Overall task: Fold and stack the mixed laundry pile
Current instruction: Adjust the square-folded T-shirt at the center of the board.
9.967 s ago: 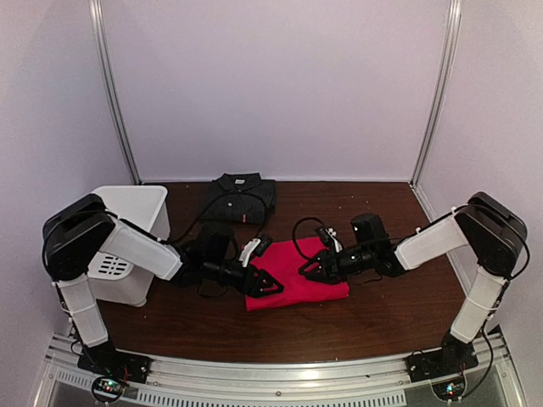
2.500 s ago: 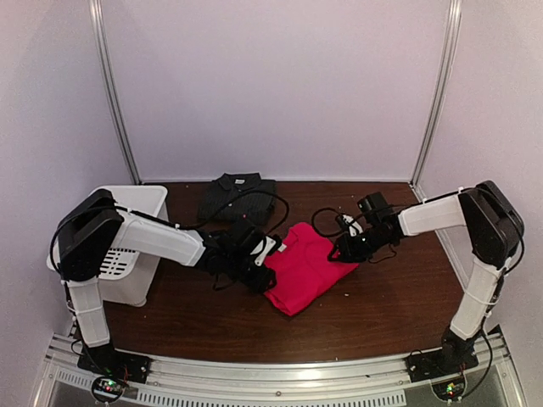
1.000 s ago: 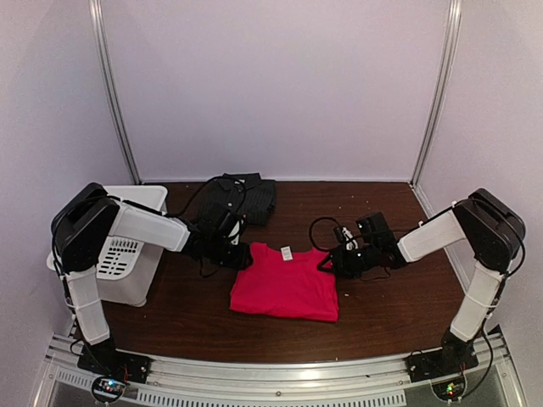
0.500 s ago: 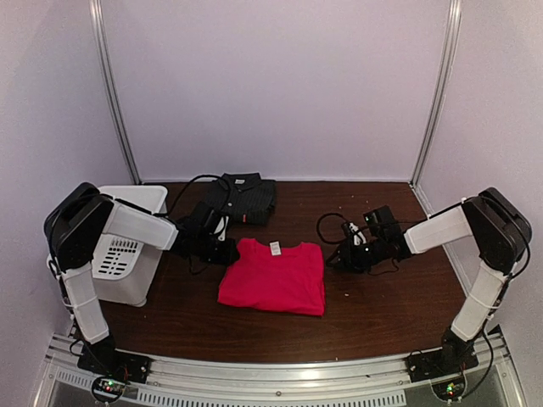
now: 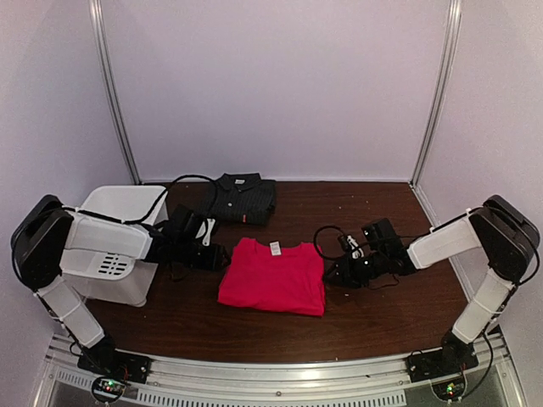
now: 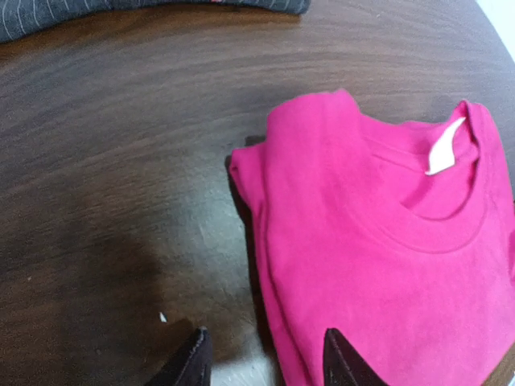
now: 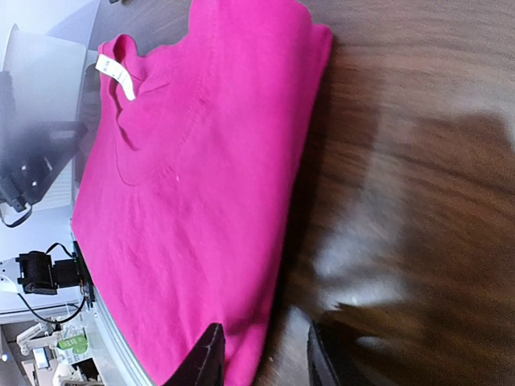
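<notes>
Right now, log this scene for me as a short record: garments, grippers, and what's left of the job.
red T-shirt: folded, flat on the table, label toward the back
pinstriped shirt: folded, behind it, apart
left gripper: open, empty, at the T-shirt's left edge
right gripper: open, empty, at its right edge
stacking: not yet done
white bin: far left

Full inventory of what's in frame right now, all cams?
T-shirt: 1, bright red, folded flat, table centre, white neck tag showing.
button-up shirt: 1, dark charcoal pinstripe, folded, far edge of the table, apart from the T-shirt.
bin: 1, white slotted plastic, left side of the table.
table: 1, dark brown wood.
left gripper: 1, black fingers, open and empty, at the T-shirt's left edge.
right gripper: 1, black fingers, open, at the T-shirt's right edge.
</notes>
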`<state>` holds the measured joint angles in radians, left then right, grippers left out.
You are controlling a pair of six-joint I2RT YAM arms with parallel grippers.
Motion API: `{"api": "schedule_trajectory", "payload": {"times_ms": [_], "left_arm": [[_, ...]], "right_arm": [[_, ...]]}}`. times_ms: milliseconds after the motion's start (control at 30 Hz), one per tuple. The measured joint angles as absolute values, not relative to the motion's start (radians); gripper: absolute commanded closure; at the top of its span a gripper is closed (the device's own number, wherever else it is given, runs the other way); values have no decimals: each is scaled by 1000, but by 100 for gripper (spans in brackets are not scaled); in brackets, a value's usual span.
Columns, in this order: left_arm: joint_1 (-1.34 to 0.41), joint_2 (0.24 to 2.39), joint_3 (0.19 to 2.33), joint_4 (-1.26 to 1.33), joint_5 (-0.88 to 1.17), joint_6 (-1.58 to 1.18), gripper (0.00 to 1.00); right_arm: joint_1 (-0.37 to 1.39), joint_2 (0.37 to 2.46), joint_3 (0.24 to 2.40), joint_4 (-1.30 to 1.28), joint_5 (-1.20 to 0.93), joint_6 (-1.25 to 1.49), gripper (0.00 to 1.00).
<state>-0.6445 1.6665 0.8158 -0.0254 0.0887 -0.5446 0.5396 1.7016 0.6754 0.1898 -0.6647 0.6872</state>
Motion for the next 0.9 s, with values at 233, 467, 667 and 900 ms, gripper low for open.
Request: {"api": "schedule_trajectory", "payload": {"times_ms": [233,467,667,900], "left_arm": [[-664,1514,768,-55,121,-493,49],[-721,1538,757,-84,146,-477,51],[-743,1583,704,-70,166,-492,82],[-744,1610,631,56,172,-534,100]], "right_arm": [[544,1530,560,146,-657,709,73],[585,1551,562,197,-691,767,75],[633,1596,602,206,-694,791,77],[644,1713,654,204,-668,757,92]]}}
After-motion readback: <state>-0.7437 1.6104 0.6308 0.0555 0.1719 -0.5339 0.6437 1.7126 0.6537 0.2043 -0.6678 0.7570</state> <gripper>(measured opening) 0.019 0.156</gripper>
